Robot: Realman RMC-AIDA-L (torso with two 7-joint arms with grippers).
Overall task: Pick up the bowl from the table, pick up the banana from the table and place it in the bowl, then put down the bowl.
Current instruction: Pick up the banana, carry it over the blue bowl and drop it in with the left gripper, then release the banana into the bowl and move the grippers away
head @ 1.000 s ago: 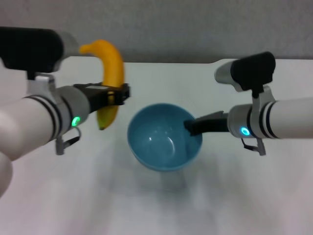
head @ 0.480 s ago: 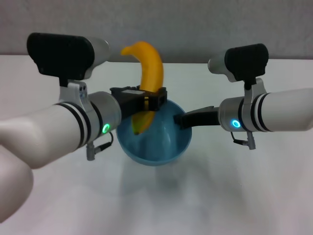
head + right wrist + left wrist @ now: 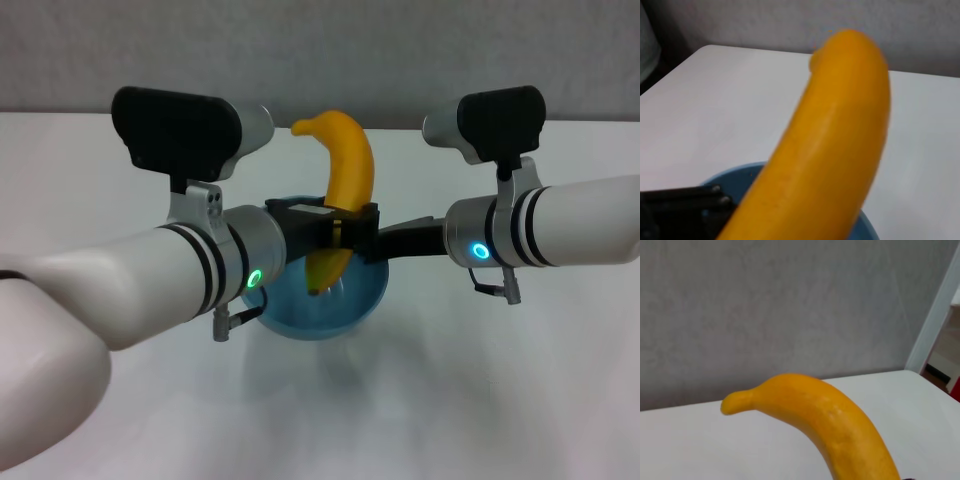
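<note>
In the head view my left gripper [image 3: 345,228] is shut on the yellow-orange banana [image 3: 345,190], held upright with its lower end inside the light-blue bowl [image 3: 345,308]. My right gripper [image 3: 385,243] is shut on the bowl's right rim and holds it above the white table [image 3: 500,400]. The banana fills the left wrist view [image 3: 830,425] and the right wrist view [image 3: 825,165], where the bowl's rim [image 3: 735,172] and my left gripper's dark fingers [image 3: 685,197] also show.
A grey wall [image 3: 400,50] runs behind the table's far edge. White tabletop lies on all sides below the two arms.
My left arm has carried the banana rightward from beside the bowl to over it, and its lower end now dips into the bowl. The bowl has shifted slightly in my right gripper.
</note>
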